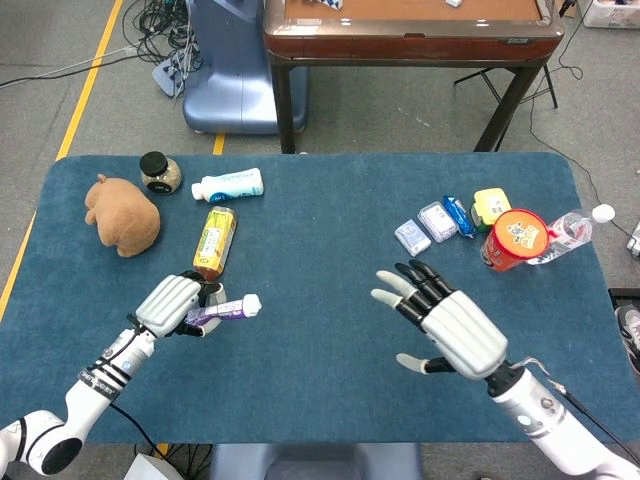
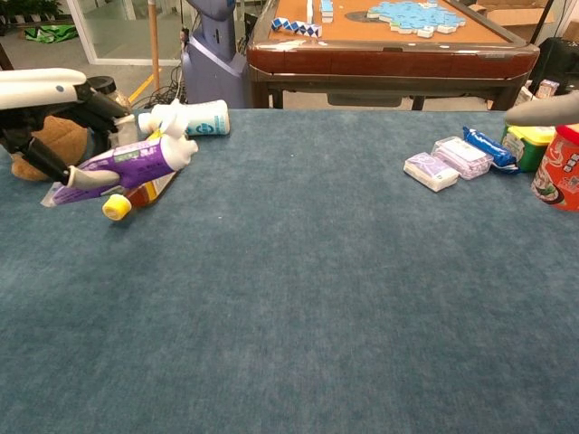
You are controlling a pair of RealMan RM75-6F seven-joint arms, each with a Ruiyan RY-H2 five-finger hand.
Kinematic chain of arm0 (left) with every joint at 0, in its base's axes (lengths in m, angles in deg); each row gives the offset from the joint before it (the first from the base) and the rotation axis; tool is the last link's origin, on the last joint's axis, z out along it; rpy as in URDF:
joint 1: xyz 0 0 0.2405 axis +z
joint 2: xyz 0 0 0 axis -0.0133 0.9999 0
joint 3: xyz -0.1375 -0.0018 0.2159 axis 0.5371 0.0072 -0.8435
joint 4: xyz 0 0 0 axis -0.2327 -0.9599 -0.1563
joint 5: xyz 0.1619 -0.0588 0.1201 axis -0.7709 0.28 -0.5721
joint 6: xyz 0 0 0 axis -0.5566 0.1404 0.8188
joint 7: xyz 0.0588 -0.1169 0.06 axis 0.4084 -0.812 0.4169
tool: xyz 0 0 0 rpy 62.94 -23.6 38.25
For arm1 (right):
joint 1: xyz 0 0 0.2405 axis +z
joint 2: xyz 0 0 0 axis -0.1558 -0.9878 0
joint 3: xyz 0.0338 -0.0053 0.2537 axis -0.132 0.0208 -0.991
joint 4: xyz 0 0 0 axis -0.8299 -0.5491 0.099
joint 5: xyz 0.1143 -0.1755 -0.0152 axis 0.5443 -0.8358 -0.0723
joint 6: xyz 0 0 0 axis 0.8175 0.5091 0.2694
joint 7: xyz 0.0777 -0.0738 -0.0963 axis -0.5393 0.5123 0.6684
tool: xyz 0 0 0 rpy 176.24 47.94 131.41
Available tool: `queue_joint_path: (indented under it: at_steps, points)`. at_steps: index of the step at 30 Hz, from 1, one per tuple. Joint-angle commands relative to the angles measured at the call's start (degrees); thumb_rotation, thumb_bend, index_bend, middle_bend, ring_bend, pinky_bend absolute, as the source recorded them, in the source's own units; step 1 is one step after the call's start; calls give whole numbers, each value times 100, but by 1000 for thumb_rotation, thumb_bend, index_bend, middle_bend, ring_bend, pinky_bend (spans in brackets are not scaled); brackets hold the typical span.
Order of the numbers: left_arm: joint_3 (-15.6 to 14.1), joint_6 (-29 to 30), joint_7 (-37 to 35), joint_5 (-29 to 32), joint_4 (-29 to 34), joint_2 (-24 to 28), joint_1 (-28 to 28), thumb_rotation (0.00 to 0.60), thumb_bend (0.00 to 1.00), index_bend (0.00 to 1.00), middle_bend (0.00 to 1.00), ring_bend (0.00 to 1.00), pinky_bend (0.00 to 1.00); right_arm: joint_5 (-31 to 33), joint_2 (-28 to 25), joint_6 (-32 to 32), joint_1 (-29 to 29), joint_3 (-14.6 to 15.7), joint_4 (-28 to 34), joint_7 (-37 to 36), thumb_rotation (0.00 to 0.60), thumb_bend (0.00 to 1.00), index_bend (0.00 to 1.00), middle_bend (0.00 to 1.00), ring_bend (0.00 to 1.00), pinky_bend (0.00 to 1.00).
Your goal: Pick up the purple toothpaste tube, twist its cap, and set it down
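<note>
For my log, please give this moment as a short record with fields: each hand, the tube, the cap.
left hand: holds the purple toothpaste tube above the table
right hand: holds nothing, fingers spread, over the table's middle
cap: white, on the tube, pointing toward the right hand
step: cap not yet touched

Silver-shelled hands w/ black fingers (image 1: 418, 276), white forearms, black wrist bands.
</note>
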Motion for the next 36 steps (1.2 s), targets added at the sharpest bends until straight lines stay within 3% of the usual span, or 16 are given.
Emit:
queue_joint_path:
  at_steps: [1,21,36]
  points:
    - [92,-141,50,127,188,49,-140,600,549,604,745,534,253,310,345,-440,377,-161,178,405,484,227,167,92,0,0]
    - [260,-442,472,713,462,-174,-623,600,549,604,745,530,253,2198,1380,-1352,1578,-417,247,2073,478,227,167,92,0,0]
    - [258,-427,375,914,520,-89,-659,600,549,605,745,530,253,3145,1840,-1200,2137,-268,105,3014,478,228,168,92,0,0]
